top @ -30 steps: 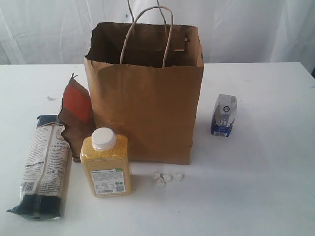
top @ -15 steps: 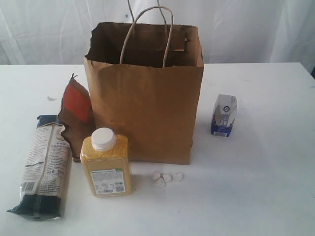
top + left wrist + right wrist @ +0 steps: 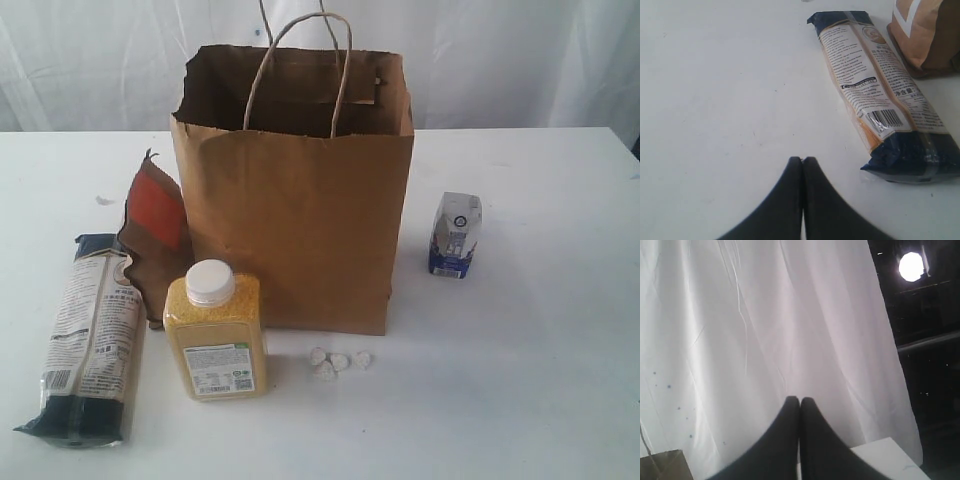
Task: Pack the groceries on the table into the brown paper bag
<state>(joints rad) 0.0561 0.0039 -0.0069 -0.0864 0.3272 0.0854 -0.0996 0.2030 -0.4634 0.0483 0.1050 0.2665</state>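
The brown paper bag stands upright and open at the middle of the table. Left of it the brown-red pouch leans and the long noodle packet lies flat; the yellow-grain bottle stands in front. Tiny white lumps lie by the bag's front corner. The small blue-white carton stands to the right. The jar and can are out of view. My left gripper is shut, empty, over bare table near the noodle packet. My right gripper is shut, raised, facing the curtain. Neither shows in the exterior view.
A white curtain hangs behind the table. In the right wrist view a bright lamp shines in a dark gap beside the curtain, and a table corner shows below. The pouch's corner lies beyond the noodle packet in the left wrist view.
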